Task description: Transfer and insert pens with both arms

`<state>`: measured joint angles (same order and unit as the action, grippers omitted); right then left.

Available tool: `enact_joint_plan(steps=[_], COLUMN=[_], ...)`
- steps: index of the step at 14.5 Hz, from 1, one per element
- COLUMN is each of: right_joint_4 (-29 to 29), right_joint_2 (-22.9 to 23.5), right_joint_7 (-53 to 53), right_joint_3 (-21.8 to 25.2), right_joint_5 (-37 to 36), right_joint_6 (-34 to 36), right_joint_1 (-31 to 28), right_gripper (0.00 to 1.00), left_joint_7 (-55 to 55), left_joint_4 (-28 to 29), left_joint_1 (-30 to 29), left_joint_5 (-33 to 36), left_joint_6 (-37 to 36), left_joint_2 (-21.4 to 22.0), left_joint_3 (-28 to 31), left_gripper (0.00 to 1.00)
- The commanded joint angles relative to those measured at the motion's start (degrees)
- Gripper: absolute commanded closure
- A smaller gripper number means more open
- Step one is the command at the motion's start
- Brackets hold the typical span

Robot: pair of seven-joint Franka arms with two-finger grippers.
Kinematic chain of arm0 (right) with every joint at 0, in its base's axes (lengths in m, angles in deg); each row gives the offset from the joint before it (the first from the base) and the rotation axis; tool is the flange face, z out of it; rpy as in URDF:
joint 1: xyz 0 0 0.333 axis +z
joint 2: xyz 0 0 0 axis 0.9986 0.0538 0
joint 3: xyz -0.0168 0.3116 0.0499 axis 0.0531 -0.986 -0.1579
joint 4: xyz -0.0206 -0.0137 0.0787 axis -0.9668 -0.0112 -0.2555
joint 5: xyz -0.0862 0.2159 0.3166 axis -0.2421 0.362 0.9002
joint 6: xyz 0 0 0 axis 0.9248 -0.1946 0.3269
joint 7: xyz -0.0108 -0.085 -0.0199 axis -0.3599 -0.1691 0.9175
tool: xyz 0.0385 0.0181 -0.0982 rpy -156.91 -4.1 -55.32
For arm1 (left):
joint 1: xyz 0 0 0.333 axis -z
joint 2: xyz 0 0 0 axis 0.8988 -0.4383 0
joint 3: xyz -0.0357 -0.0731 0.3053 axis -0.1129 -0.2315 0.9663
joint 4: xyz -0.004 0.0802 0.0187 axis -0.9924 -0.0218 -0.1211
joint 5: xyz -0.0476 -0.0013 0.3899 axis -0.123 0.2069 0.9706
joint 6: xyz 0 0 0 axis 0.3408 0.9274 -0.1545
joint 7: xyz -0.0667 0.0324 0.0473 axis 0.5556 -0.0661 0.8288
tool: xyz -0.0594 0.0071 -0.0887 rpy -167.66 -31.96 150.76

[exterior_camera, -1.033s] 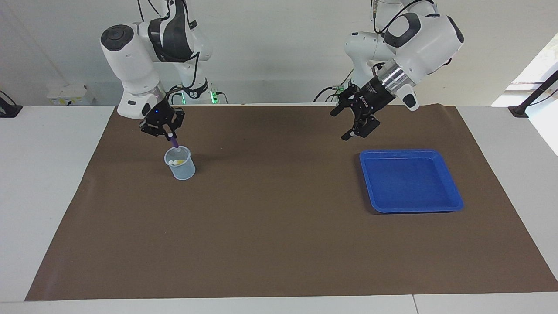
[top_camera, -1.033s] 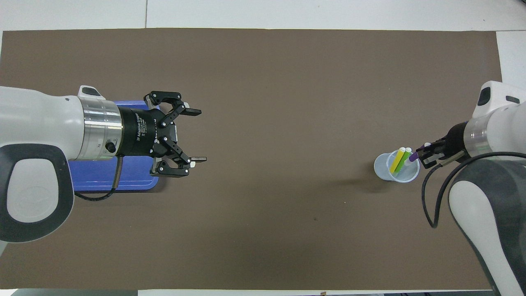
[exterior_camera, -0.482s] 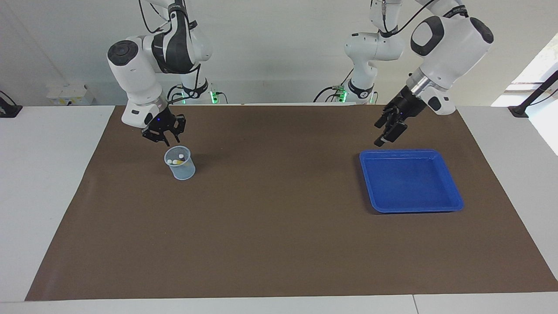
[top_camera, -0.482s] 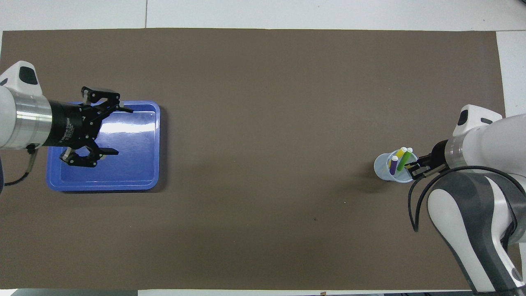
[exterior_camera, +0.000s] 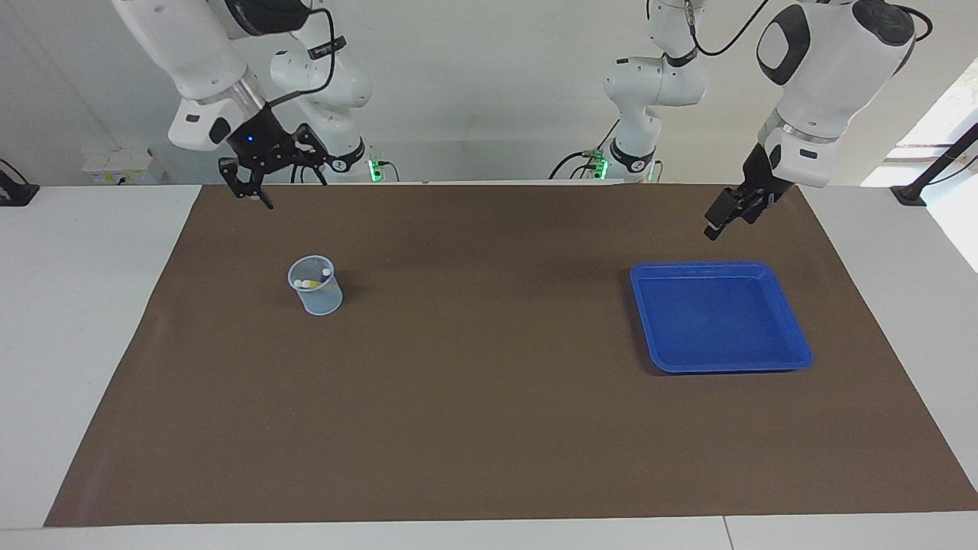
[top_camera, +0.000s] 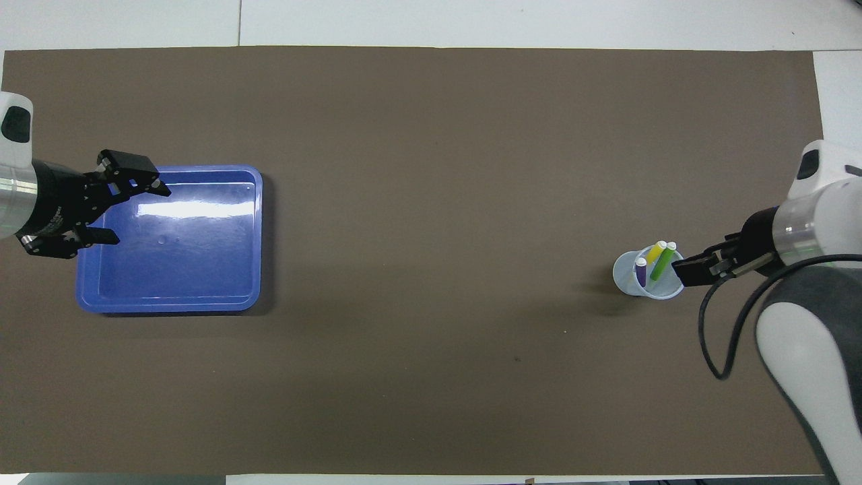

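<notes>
3 pens stand in a clear cup [top_camera: 648,276] toward the right arm's end of the worktop. Purple pen [top_camera: 640,271], yellow pen [top_camera: 655,251] and green pen [top_camera: 662,261] each lean against the rim, pale whitish tips up, shafts touching or nearly so.

Glossy blue plastic tray [top_camera: 256,236]; translucent plastic cup [top_camera: 626,279]; matt brown mat [top_camera: 431,168].

White table [exterior_camera: 92,321] with brown mat [exterior_camera: 489,428], blue tray [exterior_camera: 795,357], clear cup [exterior_camera: 319,299].
</notes>
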<state>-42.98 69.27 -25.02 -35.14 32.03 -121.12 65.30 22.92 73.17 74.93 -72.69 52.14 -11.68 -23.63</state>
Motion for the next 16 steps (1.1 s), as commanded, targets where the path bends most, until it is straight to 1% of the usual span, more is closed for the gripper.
enact_joint_plan(steps=[1, 3, 4, 6, 8, 10, 13, 14, 16], right_joint_4=[2.9, 2.6, 2.6, 3.1, 4.7, 6.2, 6.0, 6.0, 5.4], right_joint_2=[2.6, 2.3, 2.3, 2.5, 2.6, 2.9, 3.1, 3.2, 3.4], right_joint_7=[-9.9, -17.8, -19.7, -17.4, -12.9, -12.6, -12.6, -12.6, -12.6], right_joint_3=[-0.2, 0.1, 0.1, 0.3, -0.2, -0.7, -0.7, -0.8, -0.7], right_joint_5=[6.4, 9.8, 10.1, 8.0, -3.0, -11.0, -17.3, -19.9, -21.2], right_joint_6=[4.5, 5.2, 4.6, 4.7, 4.6, 5.3, 5.2, 5.2, 5.2], right_joint_1=[-1.2, -1.2, -1.1, -1.1, -0.4, 1.5, 2.0, 2.2, 2.9], right_gripper=[0.0, 0.0, 0.0, 0.0, 0.0, 0.0, 0.0, 0.0, 0.0], left_joint_7=[-12.3, -21.5, -26.8, -37.7, -45.9, -47.5, -48.0, -44.6, -34.0], left_joint_4=[-8.4, -9.5, -10.0, -9.2, -5.4, -3.6, -3.8, -3.9, -4.2], left_joint_1=[0.5, 0.6, 0.4, 0.0, -1.3, -1.4, -1.3, -1.3, -1.2], left_joint_5=[3.9, 6.1, 6.9, 6.9, 6.9, 6.9, 6.7, 6.0, 4.3], left_joint_6=[-8.1, -11.0, -12.0, -11.6, -9.3, -7.7, -8.3, -8.4, -7.5], left_joint_2=[-4.0, -3.8, -3.6, -3.2, -1.5, -1.1, -1.2, -1.2, -1.6], left_joint_3=[0.4, 0.4, 0.6, 0.7, 0.7, 0.8, 0.8, 1.1, 1.1], left_gripper=[0.0, 0.0, 0.0, 0.0, 0.0, 0.0, 0.0, 0.0, 0.0])
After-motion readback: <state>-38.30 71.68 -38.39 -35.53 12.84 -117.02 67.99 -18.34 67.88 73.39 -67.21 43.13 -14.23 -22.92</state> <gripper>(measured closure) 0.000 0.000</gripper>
